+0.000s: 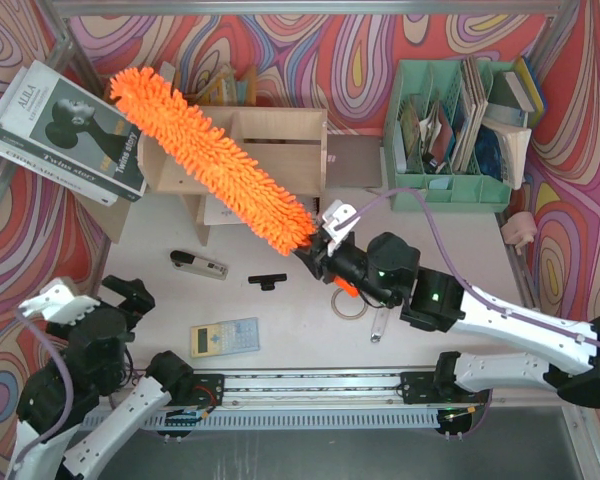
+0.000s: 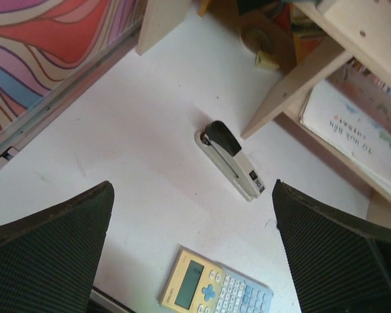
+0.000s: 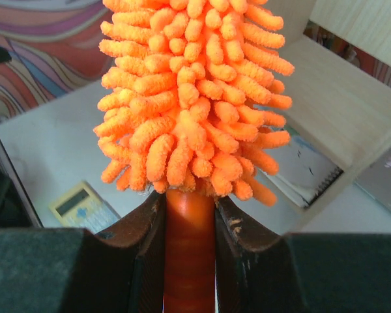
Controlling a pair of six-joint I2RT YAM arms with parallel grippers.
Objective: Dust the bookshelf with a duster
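A white tabletop (image 1: 300,335) fills mid-frame. A plywood bookshelf (image 1: 280,125) sits upper centre; an orange duster (image 1: 210,160) slants across it. The right hand (image 1: 318,255), centre, clamps the duster's handle. The left hand (image 1: 132,297), lower left, gapes empty.

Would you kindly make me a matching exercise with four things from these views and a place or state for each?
1. duster
2. left gripper
3. stapler
4. calculator

A. open, holding nothing
B. on the table, just in front of a leg of the bookshelf
C. handle clamped in the right gripper
D. on the table, nearer its front edge than the stapler

Pairs: 1-C, 2-A, 3-B, 4-D
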